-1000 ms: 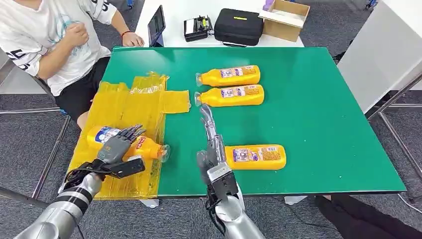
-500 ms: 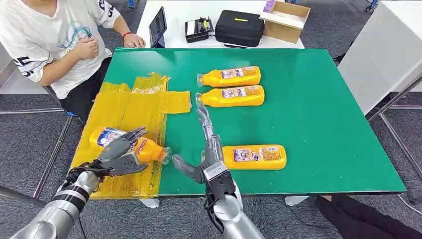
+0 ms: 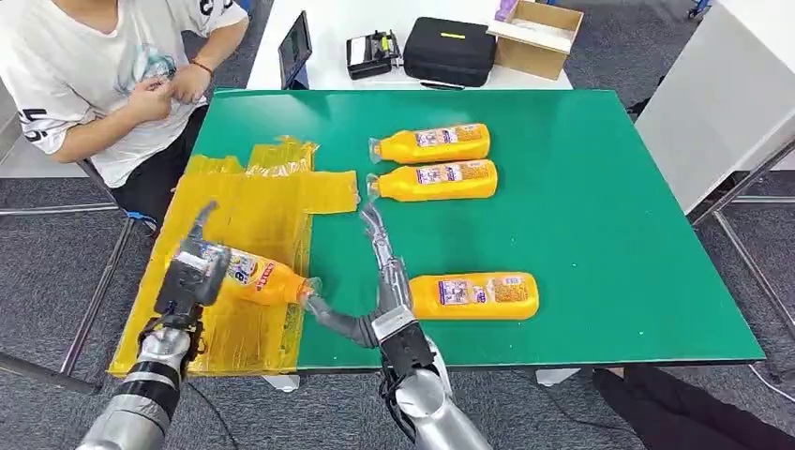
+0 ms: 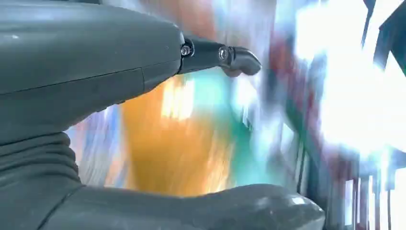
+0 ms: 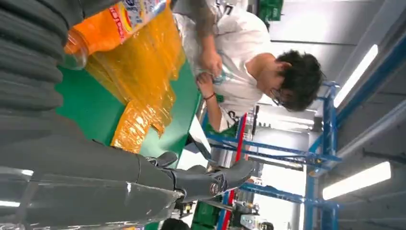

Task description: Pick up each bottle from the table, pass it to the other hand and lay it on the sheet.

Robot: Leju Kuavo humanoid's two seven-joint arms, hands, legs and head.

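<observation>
- Head view shows one orange plastic bottle with a blue and white label lying on its side on the crinkled yellow plastic sheet, its clear neck pointing toward the green table top.
- The left hand is at the base end of this bottle, with fingers raised and apart; it seems to hold nothing, though the left wrist view is too blurred to confirm this.
- The right hand is spread flat over the green table, with the thumb reaching out toward the bottle's neck and the long fingers stretched forward; nothing is in it.
- I judge that the step in hand is the end of one laying: this bottle is on the sheet, and the next bottle is not yet taken.
- Three more orange bottles lie on the green table: the nearest one just beside the right hand, and two side by side farther away.
- The next move calls for the right hand to turn and close around the nearest bottle, which can roll.
- All the bottles look full of orange liquid and closed.
- On the white table behind, an open cardboard box holds something purple.
</observation>
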